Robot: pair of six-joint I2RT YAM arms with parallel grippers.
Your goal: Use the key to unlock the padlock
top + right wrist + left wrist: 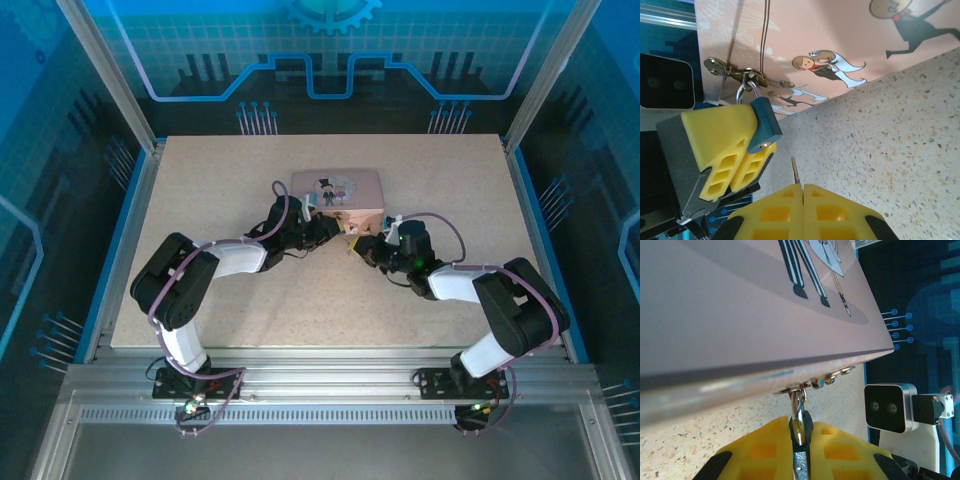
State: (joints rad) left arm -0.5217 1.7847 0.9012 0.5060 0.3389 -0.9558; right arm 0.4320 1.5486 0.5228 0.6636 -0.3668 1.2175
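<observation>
The padlock [765, 121], bluish with a thin silvery shackle, hangs from the hasp [747, 77] on the front of the pink box [337, 190]. My left gripper [801, 427] is shut on the padlock [801, 460]; its yellow fingers [722, 142] clamp the body, keyhole end facing down. My right gripper [803, 187] is shut on the key [796, 171], whose thin blade sticks up from between the pads. The blade tip sits a short way below and right of the keyhole end, apart from it. From above, both grippers [325, 228] [362, 247] meet at the box's front edge.
The pink box with cartoon figures stands mid-table on the speckled tabletop [250, 300]. The right wrist camera housing [890, 407] is close on the right of the left wrist view. Blue frame walls [110, 260] ring the table.
</observation>
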